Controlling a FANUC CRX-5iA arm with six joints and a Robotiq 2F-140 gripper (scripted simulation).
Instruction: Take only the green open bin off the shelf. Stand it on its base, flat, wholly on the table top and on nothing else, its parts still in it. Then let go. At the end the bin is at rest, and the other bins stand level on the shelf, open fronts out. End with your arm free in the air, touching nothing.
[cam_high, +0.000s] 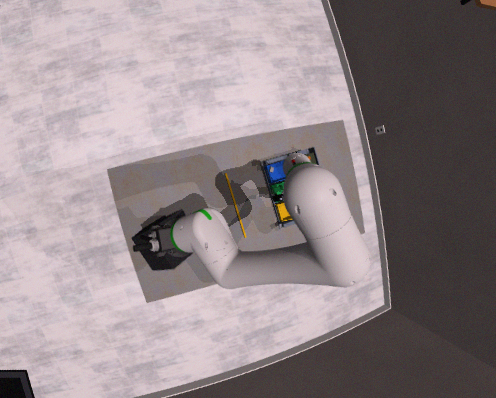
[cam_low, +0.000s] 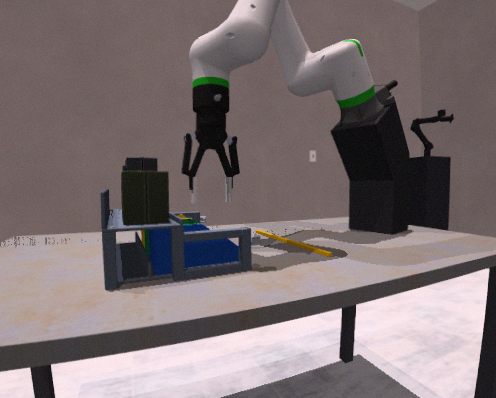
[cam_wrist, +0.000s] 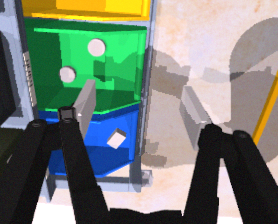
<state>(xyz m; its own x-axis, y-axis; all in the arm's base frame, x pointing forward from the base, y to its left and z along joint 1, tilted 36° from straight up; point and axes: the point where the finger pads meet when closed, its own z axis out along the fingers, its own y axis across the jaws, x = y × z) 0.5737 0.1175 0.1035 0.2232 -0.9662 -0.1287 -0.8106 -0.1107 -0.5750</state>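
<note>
The green bin (cam_high: 278, 189) (cam_wrist: 120, 65) sits in the shelf between the yellow and blue bins, open front toward the yellow line. Two round whitish parts lie in it in the wrist view. The blue bin (cam_high: 276, 172) (cam_low: 207, 250) (cam_wrist: 100, 155) holds one whitish block. The yellow bin (cam_high: 284, 212) (cam_wrist: 100, 6) is on the green bin's other side. The grey shelf (cam_low: 177, 255) (cam_wrist: 146, 95) stands on the table top (cam_low: 65, 310). My gripper (cam_low: 210, 196) (cam_wrist: 138, 95) is open and empty, pointing down above the front of the shelf, clear of the bins.
Dark boxes (cam_low: 145, 197) stand on top of the shelf at its rear. A yellow bar (cam_high: 236, 206) (cam_low: 295, 244) (cam_wrist: 268, 112) lies on the table in front of the shelf. The arm's black base (cam_low: 378, 200) stands beyond the bar.
</note>
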